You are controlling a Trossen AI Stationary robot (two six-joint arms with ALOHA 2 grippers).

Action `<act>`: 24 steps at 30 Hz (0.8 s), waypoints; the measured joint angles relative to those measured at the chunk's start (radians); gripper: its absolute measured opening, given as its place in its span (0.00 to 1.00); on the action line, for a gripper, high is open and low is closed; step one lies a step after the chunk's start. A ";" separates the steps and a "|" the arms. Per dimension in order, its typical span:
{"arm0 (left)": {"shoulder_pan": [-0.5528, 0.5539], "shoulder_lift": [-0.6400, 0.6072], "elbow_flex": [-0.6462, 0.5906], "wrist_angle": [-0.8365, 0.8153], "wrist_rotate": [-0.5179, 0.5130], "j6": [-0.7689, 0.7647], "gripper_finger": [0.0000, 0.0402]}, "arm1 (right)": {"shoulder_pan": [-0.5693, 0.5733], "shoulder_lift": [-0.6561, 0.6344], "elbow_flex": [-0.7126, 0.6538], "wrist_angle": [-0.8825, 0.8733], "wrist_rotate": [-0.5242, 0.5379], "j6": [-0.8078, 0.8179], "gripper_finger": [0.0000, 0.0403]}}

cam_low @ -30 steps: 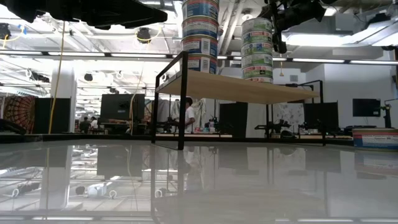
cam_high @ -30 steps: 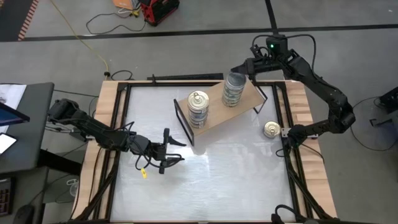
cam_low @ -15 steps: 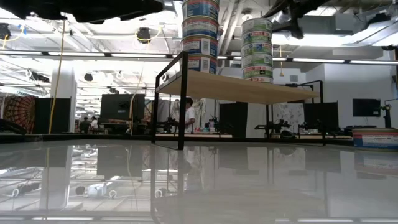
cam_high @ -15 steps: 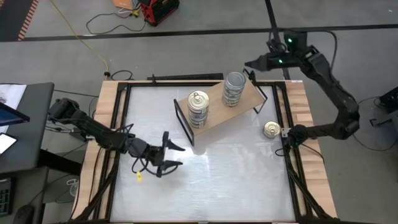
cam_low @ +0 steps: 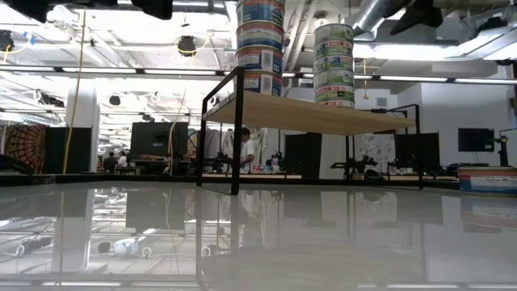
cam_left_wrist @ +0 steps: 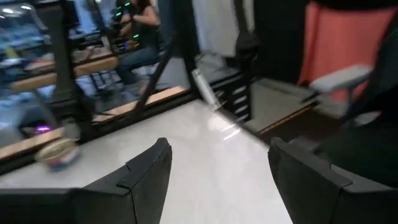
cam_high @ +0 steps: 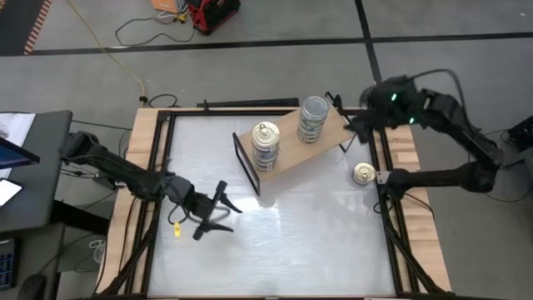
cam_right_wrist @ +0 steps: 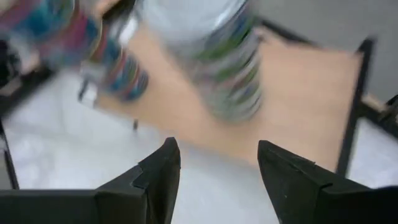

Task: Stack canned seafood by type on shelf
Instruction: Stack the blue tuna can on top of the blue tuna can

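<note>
Missing from low view: loose tin (cam_high: 363, 172)

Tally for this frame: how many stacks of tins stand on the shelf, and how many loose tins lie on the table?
Stacks of tins on the shelf: 2, a gold-topped stack and a grey-topped stack
Loose tins on the table: 1, the loose tin at the right edge
Total: 3
</note>
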 joint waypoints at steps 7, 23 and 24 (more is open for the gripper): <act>0.017 -0.125 0.000 -0.117 -0.004 -0.127 0.64 | 0.293 0.028 -0.116 -0.226 0.203 0.225 0.60; -0.031 -0.103 0.000 -0.228 -0.226 -0.142 0.64 | 0.595 0.168 -0.373 -0.256 0.256 0.586 0.60; -0.040 -0.104 0.000 -0.215 -0.212 -0.127 0.64 | 0.603 0.184 -0.374 -0.256 0.256 0.614 0.60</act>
